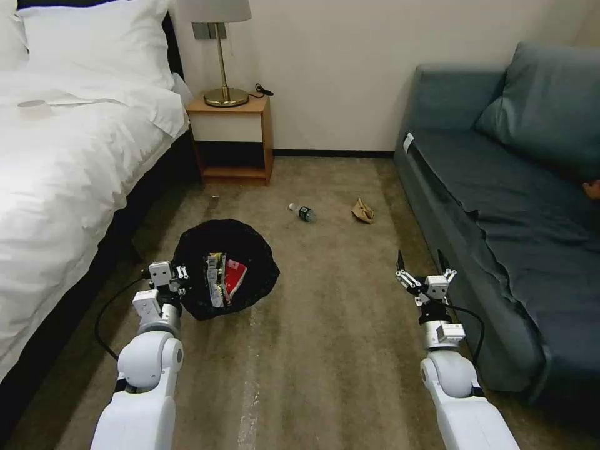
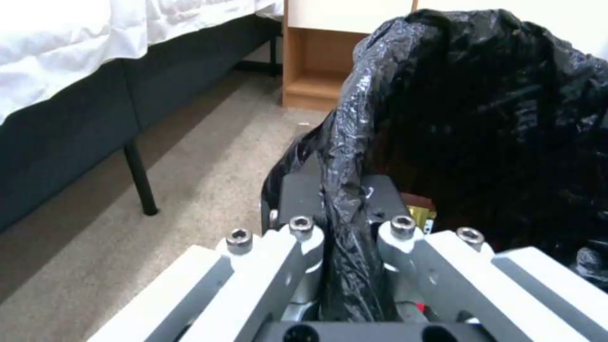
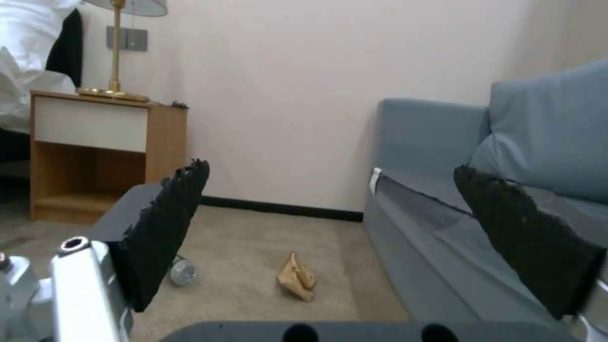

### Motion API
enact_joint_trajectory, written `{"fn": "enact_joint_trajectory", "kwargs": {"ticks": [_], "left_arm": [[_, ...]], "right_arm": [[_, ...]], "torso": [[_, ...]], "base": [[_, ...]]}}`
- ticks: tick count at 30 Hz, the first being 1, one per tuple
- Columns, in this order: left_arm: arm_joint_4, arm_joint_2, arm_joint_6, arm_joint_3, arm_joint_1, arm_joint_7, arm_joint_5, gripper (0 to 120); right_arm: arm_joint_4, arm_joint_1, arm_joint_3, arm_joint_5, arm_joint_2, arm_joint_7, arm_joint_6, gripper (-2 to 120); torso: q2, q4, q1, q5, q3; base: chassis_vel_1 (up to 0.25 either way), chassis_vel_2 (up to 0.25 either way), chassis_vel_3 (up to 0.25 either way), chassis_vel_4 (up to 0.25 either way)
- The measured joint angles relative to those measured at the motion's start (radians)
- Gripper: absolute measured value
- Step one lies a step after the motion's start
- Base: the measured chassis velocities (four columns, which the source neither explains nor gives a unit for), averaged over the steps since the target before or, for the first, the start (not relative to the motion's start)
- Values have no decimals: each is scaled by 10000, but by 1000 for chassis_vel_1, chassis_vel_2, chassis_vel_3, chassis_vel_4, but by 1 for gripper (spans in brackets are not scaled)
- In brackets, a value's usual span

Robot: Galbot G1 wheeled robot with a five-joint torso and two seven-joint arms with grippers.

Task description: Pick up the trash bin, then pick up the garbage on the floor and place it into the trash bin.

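The trash bin [image 1: 250,247] with its black bag sits left of centre on the carpet. A red-and-white wrapper [image 1: 235,275] and a dark-and-yellow wrapper [image 1: 215,278] lie inside it. My left gripper [image 1: 180,274] is shut on the bin's near-left rim. The left wrist view shows the gripper [image 2: 345,202] clamping the crinkled bag edge of the trash bin [image 2: 481,118]. Farther off on the floor lie a small clear bottle [image 1: 303,213] and crumpled brown paper [image 1: 362,211]. My right gripper [image 1: 424,267] hovers open beside the sofa. The right wrist view looks between its open fingers [image 3: 161,228] at the paper [image 3: 296,278] and bottle [image 3: 182,271].
A white bed [image 1: 69,162] runs along the left. A wooden nightstand [image 1: 232,137] with a brass lamp [image 1: 222,56] stands at the back wall. A grey-blue sofa [image 1: 506,206] lines the right. Open carpet [image 1: 325,325] lies between them.
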Motion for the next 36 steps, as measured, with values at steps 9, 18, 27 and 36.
{"fn": "enact_joint_trajectory", "kwargs": {"ticks": [9,18,27,36], "left_arm": [[32,2,-12,-7,-1,9,14,5],[76,-9,-29,-8,-3,10,28,5],[61,-49,-30,-7,-25,10,46,5],[-32,-53,-30,-27,43,9,52,5]], "right_arm": [[-98,12,66,22,-2,-92,108,99],[-225,26,127,27,-24,-209,214,100],[-277,34,134,63,-54,-326,280,100],[-266,7,157,64,-68,-360,292,100]], "torso": [[0,0,0,0,-1],[0,-2,0,-1,0],[0,0,0,0,0],[0,0,0,0,0]], "base": [[-4,5,6,-3],[-77,63,80,-68],[-33,30,32,-27],[-47,52,59,-52]]}}
